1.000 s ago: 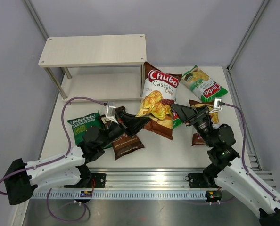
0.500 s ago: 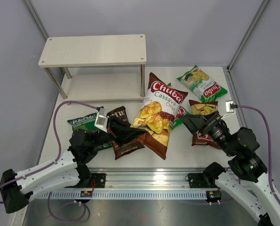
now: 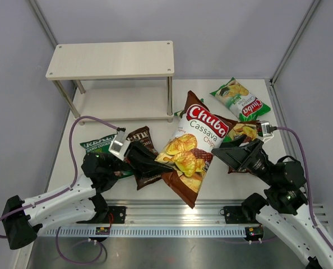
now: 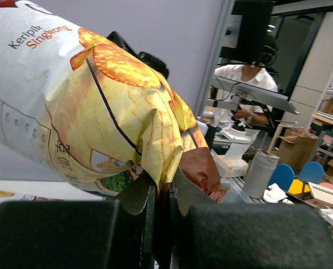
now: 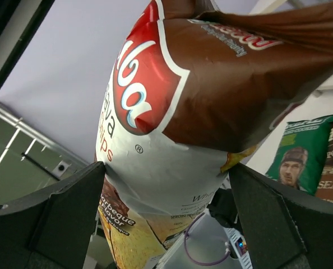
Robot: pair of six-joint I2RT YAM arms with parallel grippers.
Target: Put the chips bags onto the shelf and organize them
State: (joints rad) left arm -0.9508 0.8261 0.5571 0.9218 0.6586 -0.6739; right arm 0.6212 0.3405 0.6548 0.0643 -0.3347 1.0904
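Note:
My left gripper (image 3: 162,166) (image 4: 162,188) is shut on the lower edge of a brown Chuba Cassava chips bag (image 3: 193,144) (image 4: 93,106), which hangs tilted above the table. My right gripper (image 3: 218,155) (image 5: 166,168) is open beside it, and the bag's white and brown face (image 5: 177,112) sits between its wide-spread fingers (image 5: 71,213). The two-tier shelf (image 3: 110,59) stands at the back left with bare boards. A green Chuba bag (image 3: 240,99) lies at the back right, another brown one (image 3: 244,131) behind the right gripper. A dark green face bag (image 3: 96,146) (image 5: 297,162) and the Kettle bag (image 3: 142,136) lie by the left arm.
A strip of another green bag (image 3: 184,108) peeks out behind the held bag near the shelf's right leg (image 3: 169,96). Grey walls close the table on three sides. The arms' metal rail (image 3: 177,216) runs along the near edge.
The left gripper has drawn the brown Chuba bag away from the shelf toward the near edge. The right arm pulled back and rose, its open jaws now level with the bag.

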